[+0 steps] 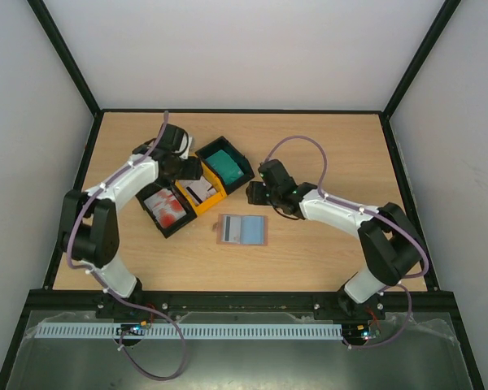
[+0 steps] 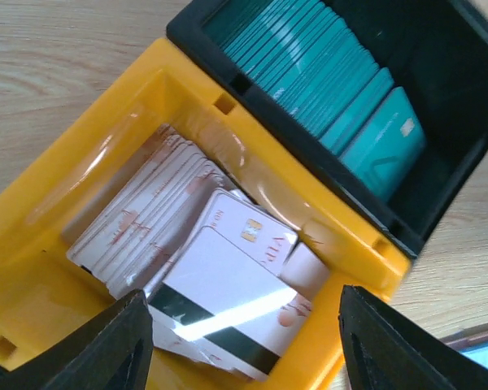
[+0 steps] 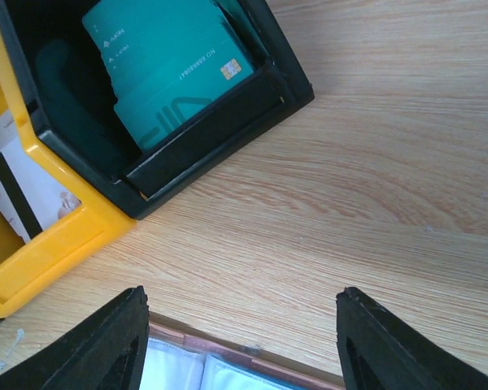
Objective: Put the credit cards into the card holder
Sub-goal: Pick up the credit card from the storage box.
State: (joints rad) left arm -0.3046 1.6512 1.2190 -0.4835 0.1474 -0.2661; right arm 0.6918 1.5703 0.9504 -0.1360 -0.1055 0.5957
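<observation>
On the left of the table (image 1: pixel 333 146) stands the left black tray (image 1: pixel 157 221), and the red-white cards (image 1: pixel 167 208) lie inside it. Beside it, and touching it, is the yellow tray (image 1: pixel 214 197), which holds the pale cards (image 1: pixel 200 192). The left gripper (image 1: pixel 187 168) hangs over this tray. In the left wrist view the left gripper (image 2: pixel 242 305) is spread wide and holds nothing; its two dark fingers (image 2: pixel 114 349) show at the lower corners. Between them the pale cards (image 2: pixel 138 223) lean in a row against the yellow wall (image 2: pixel 89 146), and a striped card (image 2: pixel 220 305) lies loose on top with its black band facing up. Next in the row, to the right and farther back, is the right black tray (image 1: pixel 242 154) with the teal cards (image 1: pixel 225 165); they stand packed on edge (image 2: pixel 309 65), and some at the end lean flat, with a chip visible (image 3: pixel 171 65). The three trays touch one another in a slanted line. The holder (image 1: pixel 242 230) lies open and flat on the table, nearer to the arm bases than the yellow tray and apart from all trays; its inside is pale blue-grey with a pinkish-brown border. A card with a dark stripe is seen in its left side from above. The right gripper (image 1: pixel 259 197) hovers to the right of the trays, just beyond the holder. In its own view the right gripper (image 3: pixel 242 296) is also wide apart and empty, over bare wood between the right black tray (image 3: pixel 220 130) and the edge of the holder (image 3: pixel 228 370).
</observation>
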